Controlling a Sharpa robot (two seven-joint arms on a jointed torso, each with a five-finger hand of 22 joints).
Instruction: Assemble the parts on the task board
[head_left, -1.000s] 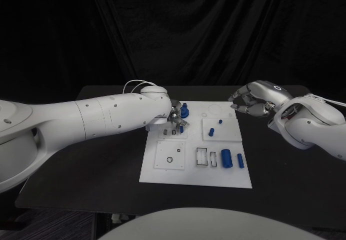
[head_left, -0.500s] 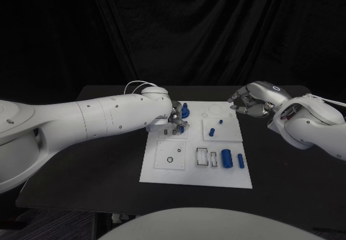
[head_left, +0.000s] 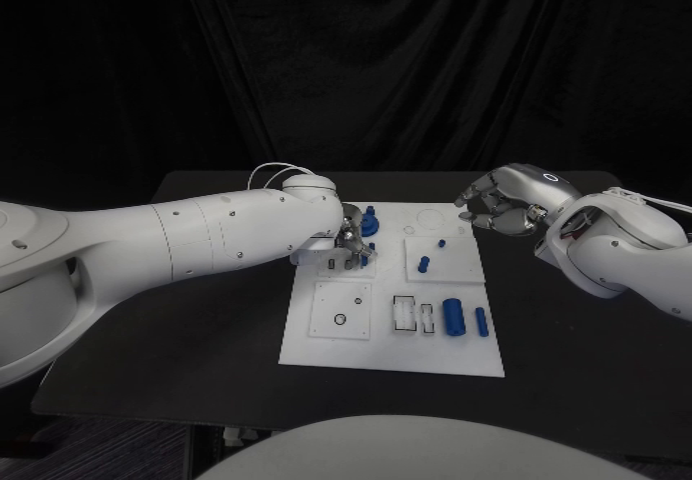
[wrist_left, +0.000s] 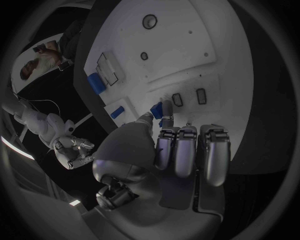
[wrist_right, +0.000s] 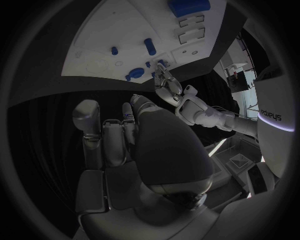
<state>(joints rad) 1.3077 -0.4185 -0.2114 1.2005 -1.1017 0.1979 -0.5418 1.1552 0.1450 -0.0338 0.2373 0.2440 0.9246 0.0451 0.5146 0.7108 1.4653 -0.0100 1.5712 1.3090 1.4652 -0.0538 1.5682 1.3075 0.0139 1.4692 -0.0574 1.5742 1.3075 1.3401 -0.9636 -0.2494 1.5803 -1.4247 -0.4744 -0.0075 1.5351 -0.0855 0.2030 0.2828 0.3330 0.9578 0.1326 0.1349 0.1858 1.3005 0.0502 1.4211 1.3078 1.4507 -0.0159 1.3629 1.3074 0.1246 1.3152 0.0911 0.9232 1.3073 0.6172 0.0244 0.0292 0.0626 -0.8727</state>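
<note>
Head view: left hand (head_left: 351, 243) over far left corner of task board (head_left: 392, 355), fingers pinching small blue part (wrist_left: 165, 109), long axis roughly upright, two dark slots (wrist_left: 189, 97) just beyond fingertips. Right hand (head_left: 502, 206) part open, holding nothing, off board's far right, farther from slots. Left wrist view gives part-to-slot gap; also visible from head.

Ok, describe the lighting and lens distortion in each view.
Head view: the task board is brightly lit against a dark table and backdrop, its edges straight. Left wrist view: fisheye bends the board's edges; the left robot hand looms large. Right wrist view: same curving, the right robot hand dim.
</note>
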